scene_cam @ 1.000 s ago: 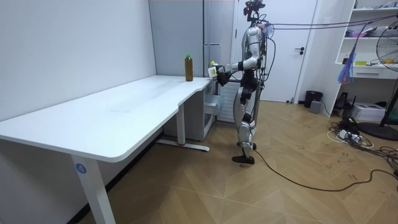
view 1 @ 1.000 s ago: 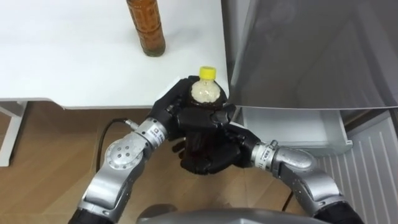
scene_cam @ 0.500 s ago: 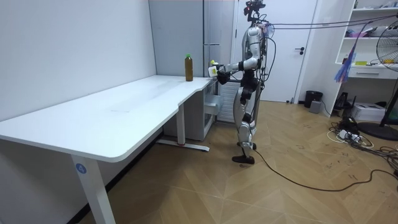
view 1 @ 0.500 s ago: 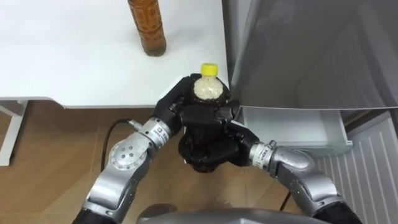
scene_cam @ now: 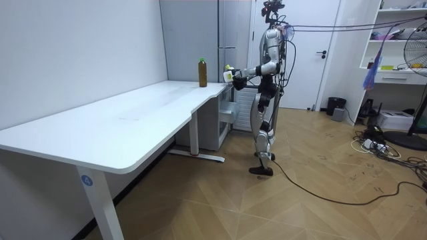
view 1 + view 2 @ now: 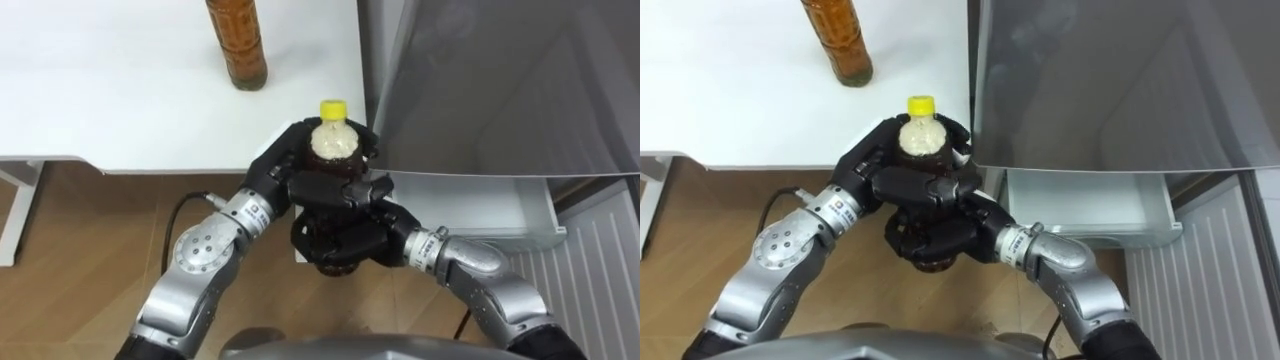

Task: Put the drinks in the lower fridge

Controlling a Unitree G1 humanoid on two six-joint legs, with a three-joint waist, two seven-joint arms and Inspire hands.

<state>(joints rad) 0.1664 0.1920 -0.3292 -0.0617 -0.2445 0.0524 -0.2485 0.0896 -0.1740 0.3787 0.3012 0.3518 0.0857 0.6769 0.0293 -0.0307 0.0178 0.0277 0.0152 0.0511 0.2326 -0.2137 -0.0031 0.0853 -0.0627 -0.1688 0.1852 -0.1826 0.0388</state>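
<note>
Head stereo pair: aimed steeply down, close range, over rectangular white desk [image 6: 120, 100] corner, flat grey fridge front [image 6: 480, 80], wood-plank floor [image 6: 90, 240]. Room camera: well off, roughly level, sighting along desk toward fridge. Overlap: desk's end, tall amber bottle [image 6: 236, 40], yellow-capped bottle [image 6: 333, 145].

The yellow-capped bottle [image 6: 333, 138] shows just its cap, shoulder and base. The middle is covered by the left hand [image 6: 283, 172] and right hand [image 6: 348, 222] wrapped round it. The picture's top edge cuts off the amber bottle [image 6: 237, 45] on the table [image 6: 120, 100]. In the room view the grip is too small to read.
</note>
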